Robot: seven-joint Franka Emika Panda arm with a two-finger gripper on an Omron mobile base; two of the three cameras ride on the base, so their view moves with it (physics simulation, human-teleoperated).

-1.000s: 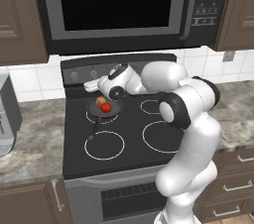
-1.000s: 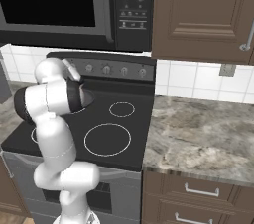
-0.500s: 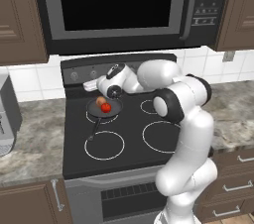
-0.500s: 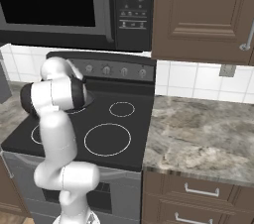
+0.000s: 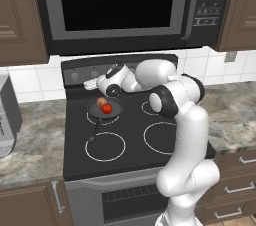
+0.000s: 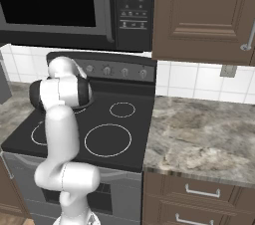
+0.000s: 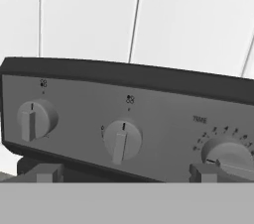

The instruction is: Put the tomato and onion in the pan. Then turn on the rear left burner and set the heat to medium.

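Left base view shows the tomato and onion touching inside the pan, which sits on the rear left burner. Behind the pan, the gripper faces the stove's knobs, fingers parted, grasping nothing.

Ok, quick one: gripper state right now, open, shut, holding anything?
Gripper: open and empty, fingertips set wide apart either side of the second knob on the stove panel.
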